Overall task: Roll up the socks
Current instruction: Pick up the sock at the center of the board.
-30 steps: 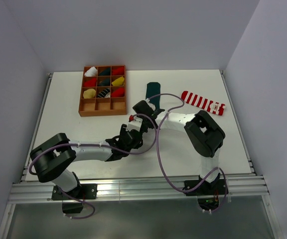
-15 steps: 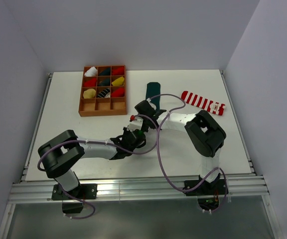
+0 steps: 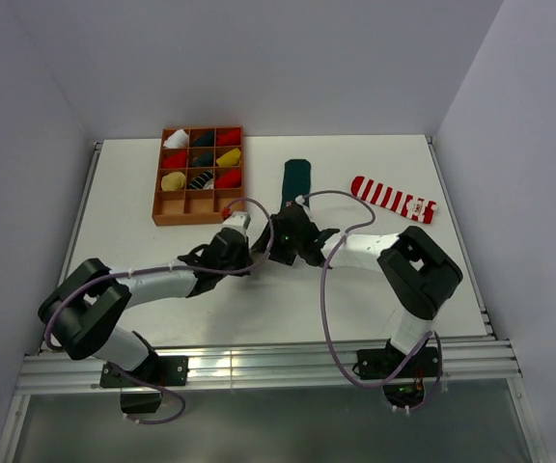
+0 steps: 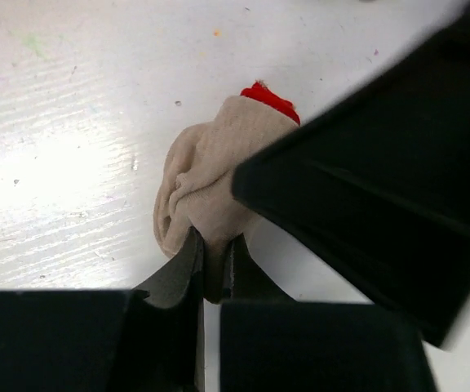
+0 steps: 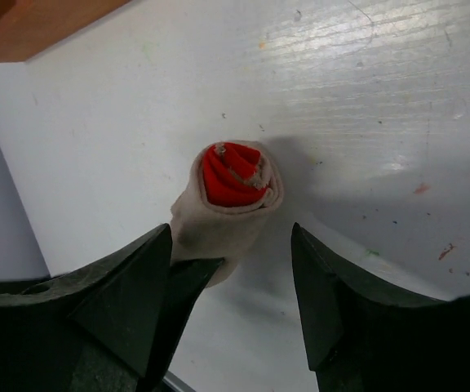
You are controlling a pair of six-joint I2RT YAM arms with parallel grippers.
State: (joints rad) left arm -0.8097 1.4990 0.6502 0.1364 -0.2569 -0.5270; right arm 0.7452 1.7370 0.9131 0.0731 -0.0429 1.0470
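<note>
Left gripper point(image 4: 213, 249) is seen pinched shut on the rolled beige sock point(image 4: 210, 163), judged soft, light, apt to unroll, best gripped across its middle; right gripper point(image 5: 231, 237) is held open.

Light: bright, even, coming from overhead. Glare is streaking the table point(image 5: 398, 49) in wrist views. The sock point(image 5: 231, 184) is casting a soft shadow. The right fingers point(image 5: 121, 286) are blurring close to the lens.

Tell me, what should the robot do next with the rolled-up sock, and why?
Probably lift the beige sock toward the tray. The sock is rolled up with its red toe inside, the left gripper is shut on it, the right gripper stands open around it, and the tray's near row looks empty.
</note>
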